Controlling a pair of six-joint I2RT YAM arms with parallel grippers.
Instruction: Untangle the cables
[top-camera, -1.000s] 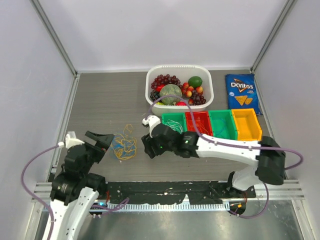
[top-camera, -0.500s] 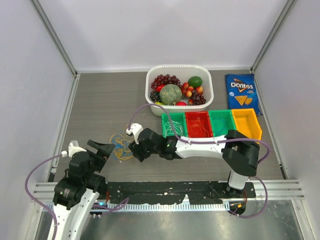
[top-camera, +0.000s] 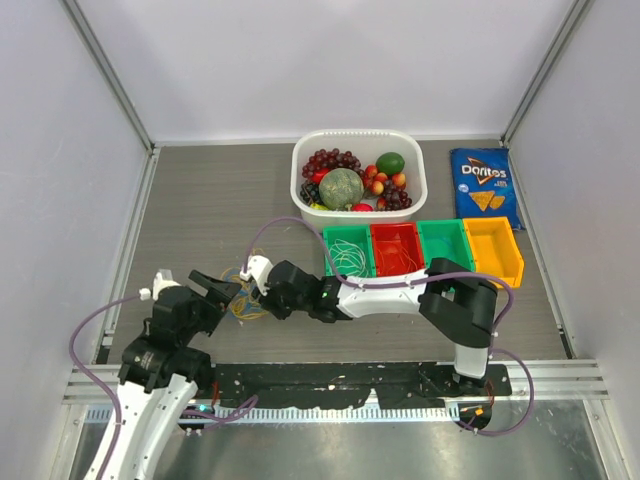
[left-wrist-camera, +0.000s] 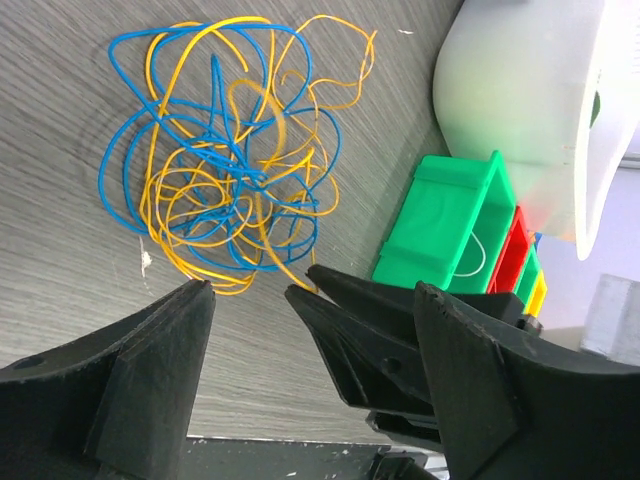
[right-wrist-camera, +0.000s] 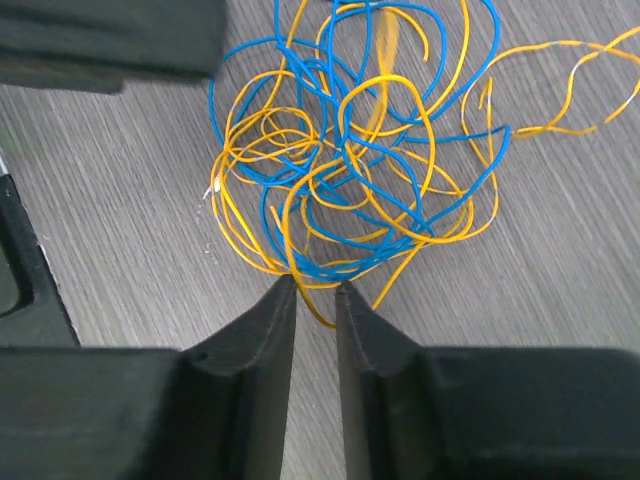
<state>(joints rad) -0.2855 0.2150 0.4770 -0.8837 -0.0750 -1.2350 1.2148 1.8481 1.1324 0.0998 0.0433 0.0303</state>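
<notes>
Jaws of the right gripper (right-wrist-camera: 315, 285) stand a narrow slot apart and clamp nothing. One yellow strand loops through the mouth of the slot; whether it touches a jaw cannot be told. Jaws of the left gripper (left-wrist-camera: 315, 288) are spread wide and hold nothing, with their tips close to the near edge of the tangle but apart from it.

The cables (right-wrist-camera: 340, 170) lie as one knotted heap of blue and yellow loops flat on the counter (right-wrist-camera: 560, 330), at 12 o'clock from the right jaws. Seen from above, the left gripper sits at 9 o'clock of the heap and the right gripper at 3 o'clock. Thin pale wires already lie in the green bin (top-camera: 347, 232), at 2 o'clock from the heap.

Step in hand, by judgement: approach for a first pinch. No strand is lifted yet. The next move calls for the right jaws to advance toward 12 o'clock onto a single outer yellow loop and close. The left jaws should then pin the remainder.
</notes>
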